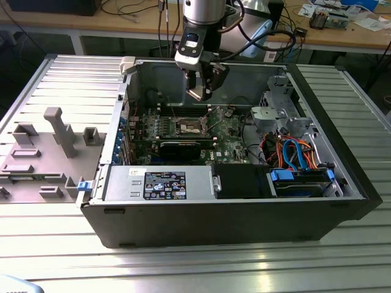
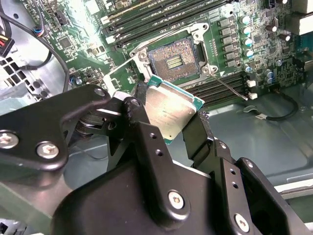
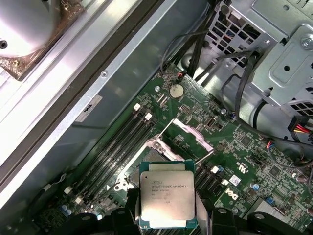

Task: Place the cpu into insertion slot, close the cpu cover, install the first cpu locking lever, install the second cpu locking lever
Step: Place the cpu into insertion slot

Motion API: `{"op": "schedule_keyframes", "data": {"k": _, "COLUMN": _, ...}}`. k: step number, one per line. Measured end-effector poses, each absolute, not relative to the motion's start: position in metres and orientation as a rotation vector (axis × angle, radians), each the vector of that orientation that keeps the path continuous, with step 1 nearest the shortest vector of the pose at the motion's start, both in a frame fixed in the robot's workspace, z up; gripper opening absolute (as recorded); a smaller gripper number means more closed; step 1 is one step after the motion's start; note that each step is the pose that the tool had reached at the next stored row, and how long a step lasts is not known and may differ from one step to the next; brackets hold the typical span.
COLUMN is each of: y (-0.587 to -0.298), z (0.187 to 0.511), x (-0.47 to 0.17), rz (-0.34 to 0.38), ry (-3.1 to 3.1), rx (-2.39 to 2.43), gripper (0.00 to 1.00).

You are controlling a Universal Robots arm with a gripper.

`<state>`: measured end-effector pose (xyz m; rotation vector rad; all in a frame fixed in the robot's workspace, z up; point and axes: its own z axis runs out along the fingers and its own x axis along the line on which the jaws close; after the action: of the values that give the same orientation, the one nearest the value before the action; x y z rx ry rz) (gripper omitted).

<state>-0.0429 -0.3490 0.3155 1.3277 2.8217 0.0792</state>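
1: One cpu point(image 2: 171, 110) to log. We judge it light, stiff and flat. The metal top is sturdy and probably slick, the green rim is thin, and the underside is likely delicate. We would take it by two opposite edges, never across the faces.

2: That matches what we see. The gripper point(image 2: 168, 120) is clamped on the chip, with black fingers point(image 2: 144, 144) pressing opposite edges and the jaws no wider than the chip itself. In the first wrist view the cpu point(image 3: 166, 198) shows its metal top bare between them.

1: Where is it?

2: In the exterior view the gripper point(image 1: 201, 85) hangs inside the open computer case point(image 1: 214, 220), above the green board point(image 1: 232, 143). The chip touches nothing but the fingers. The insertion slot point(image 2: 173, 61) lies beyond it and apart, its dark centre exposed and nothing seated.

1: The cpu cover point(image 3: 191, 134) looks swung up beside the slot, though we can't be sure of the angle. A thin locking lever point(image 2: 227, 88) stands free at the slot's side.

2: Our judgement is that the slot's contacts are the fragile part. A skewed or dropped chip could damage them.
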Motion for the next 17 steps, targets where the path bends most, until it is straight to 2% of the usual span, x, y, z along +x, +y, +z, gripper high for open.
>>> {"op": "schedule_keyframes", "data": {"k": 4, "y": -0.3484, "z": 0.3154, "x": -0.0428, "rz": 0.014, "ry": 2.804, "rx": 1.322, "gripper": 0.54}}
{"op": "schedule_keyframes", "data": {"k": 12, "y": -0.3474, "z": 0.3151, "x": -0.0428, "rz": -0.024, "ry": 2.788, "rx": 1.380, "gripper": 0.54}}
{"op": "schedule_keyframes", "data": {"k": 17, "y": -0.3473, "z": 0.3144, "x": -0.0429, "rz": -0.024, "ry": 2.762, "rx": 1.445, "gripper": 0.54}}
